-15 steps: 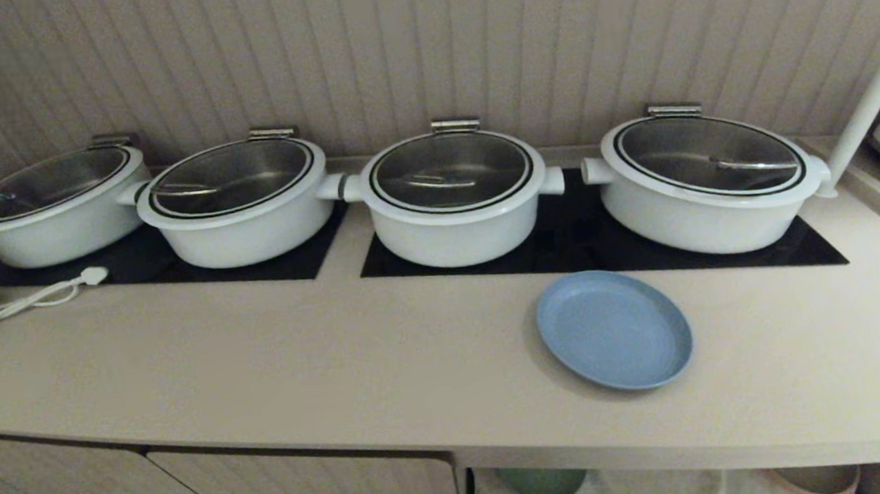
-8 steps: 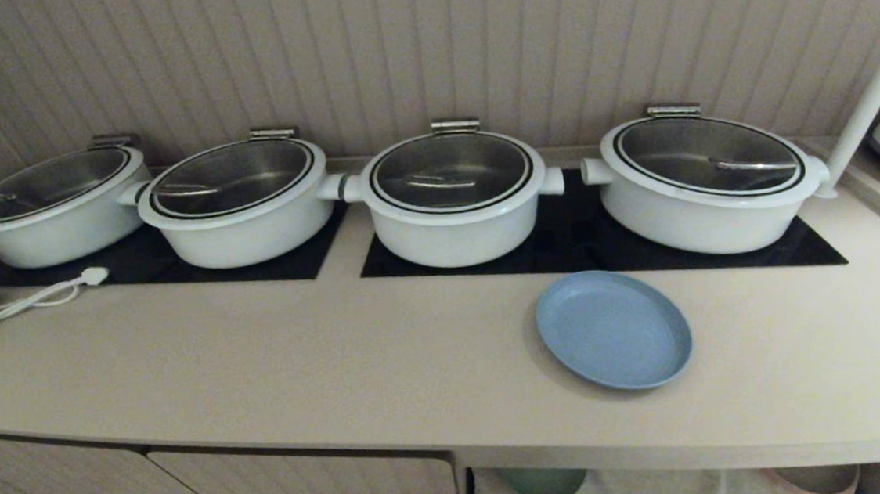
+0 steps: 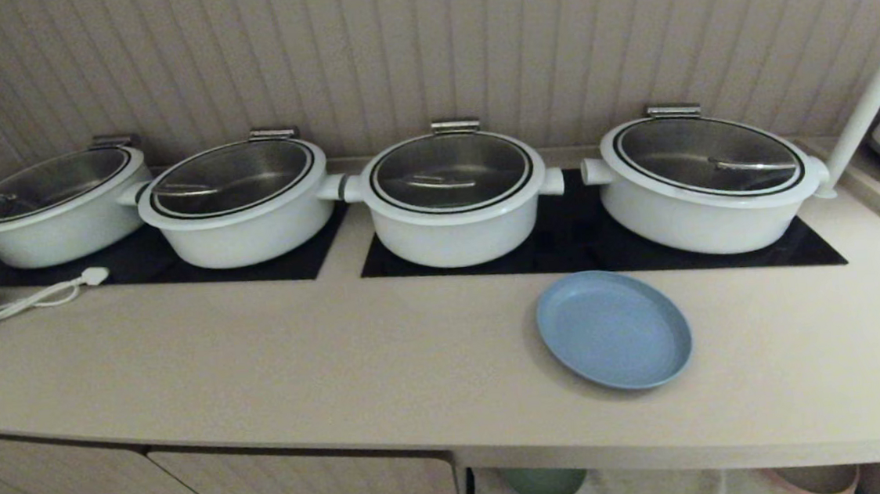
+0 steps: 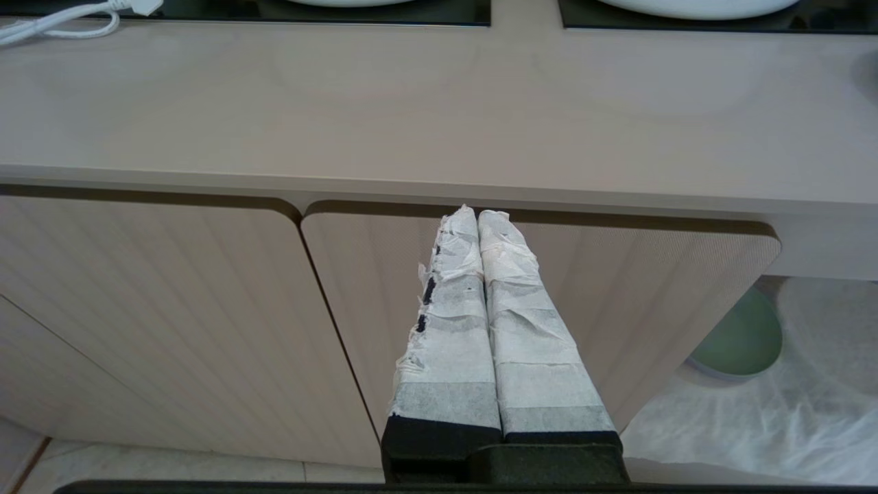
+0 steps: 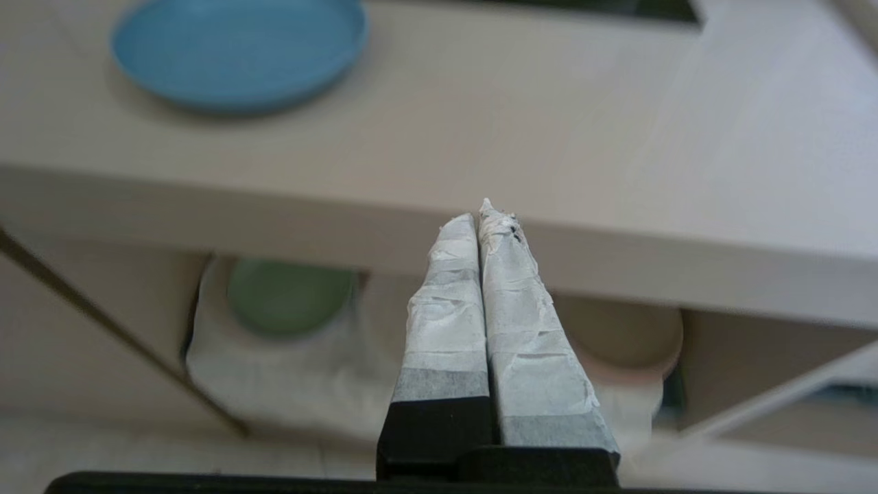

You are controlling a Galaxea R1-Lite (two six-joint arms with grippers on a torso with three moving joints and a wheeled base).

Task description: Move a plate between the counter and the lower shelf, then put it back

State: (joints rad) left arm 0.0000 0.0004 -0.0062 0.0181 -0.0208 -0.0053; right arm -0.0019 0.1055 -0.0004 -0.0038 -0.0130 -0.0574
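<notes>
1. Currently the plate point(image 3: 614, 329) is lying flat on the counter point(image 3: 338, 349), just in front of the hob panel point(image 3: 565, 245).
2. Right gripper point(image 5: 483, 219), fingers pressed together and empty, is hanging in front of the counter's front edge; the plate is sitting beyond it.
3. Left gripper point(image 4: 478, 216), likewise closed, is sitting farther from the plate, so the right arm looks nearer.
</notes>
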